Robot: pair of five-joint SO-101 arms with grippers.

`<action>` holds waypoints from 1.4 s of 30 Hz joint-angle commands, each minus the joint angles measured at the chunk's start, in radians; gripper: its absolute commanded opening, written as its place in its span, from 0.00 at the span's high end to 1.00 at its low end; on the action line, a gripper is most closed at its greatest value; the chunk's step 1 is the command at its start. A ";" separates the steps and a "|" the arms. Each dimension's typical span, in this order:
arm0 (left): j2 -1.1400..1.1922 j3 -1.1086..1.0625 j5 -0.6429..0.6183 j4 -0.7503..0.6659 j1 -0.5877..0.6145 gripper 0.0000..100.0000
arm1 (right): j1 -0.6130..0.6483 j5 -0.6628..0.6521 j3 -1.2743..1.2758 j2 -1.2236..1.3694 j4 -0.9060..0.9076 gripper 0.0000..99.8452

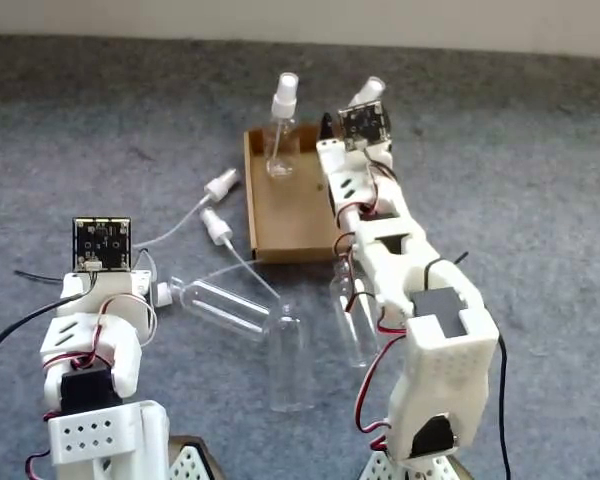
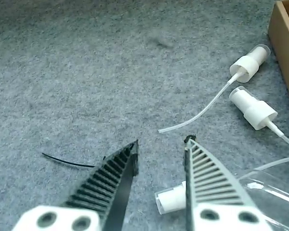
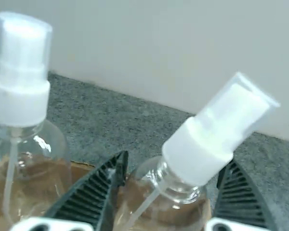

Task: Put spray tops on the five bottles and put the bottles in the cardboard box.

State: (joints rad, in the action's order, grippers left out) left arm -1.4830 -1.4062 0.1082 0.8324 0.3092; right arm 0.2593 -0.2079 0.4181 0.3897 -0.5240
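A clear bottle (image 1: pixel 280 140) with a white spray top stands upright in the cardboard box (image 1: pixel 290 215). My right gripper (image 3: pixel 175 161) is part open around a second topped bottle (image 3: pixel 183 192), tilted at the box's far right corner (image 1: pixel 365 98). Two loose spray tops (image 1: pixel 222 183) (image 1: pixel 217 228) lie left of the box, also in the left wrist view (image 2: pixel 248 65) (image 2: pixel 253 108). A bottle (image 1: pixel 220 305) lies on its side with a white cap (image 2: pixel 171 201) at its neck. My left gripper (image 2: pixel 161 142) hangs open just beside that cap, holding nothing.
Two more clear bottles (image 1: pixel 288 360) (image 1: pixel 352 320) lie on the grey carpet near the right arm's base, one partly under the arm. A thin black wire (image 2: pixel 67 161) lies near the left gripper. A pale wall runs along the far edge.
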 commanded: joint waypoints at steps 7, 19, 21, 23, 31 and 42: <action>-0.010 0.002 -0.009 -0.021 -0.027 0.84 | -0.012 -0.025 -0.071 -0.122 0.102 0.76; -0.010 0.002 -0.009 -0.021 -0.027 0.84 | -0.007 -0.025 -0.328 -0.209 0.361 0.76; -0.010 0.001 -0.009 -0.021 -0.027 0.84 | -0.005 -0.025 -0.384 -0.211 0.418 0.76; -0.010 -0.010 -0.009 -0.025 -0.027 0.84 | -0.005 -0.025 -0.438 -0.211 0.483 0.76; -0.010 -0.012 -0.009 -0.026 -0.027 0.84 | -0.004 -0.025 -0.750 -0.214 0.909 0.76; -0.010 -0.013 -0.011 -0.023 -0.022 0.84 | 0.001 -0.025 -1.185 -0.213 1.897 0.76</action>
State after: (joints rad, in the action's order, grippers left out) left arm -1.4830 -1.4246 0.1082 0.8324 0.3092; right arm 0.2593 -0.2248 -0.6406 0.2501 1.1162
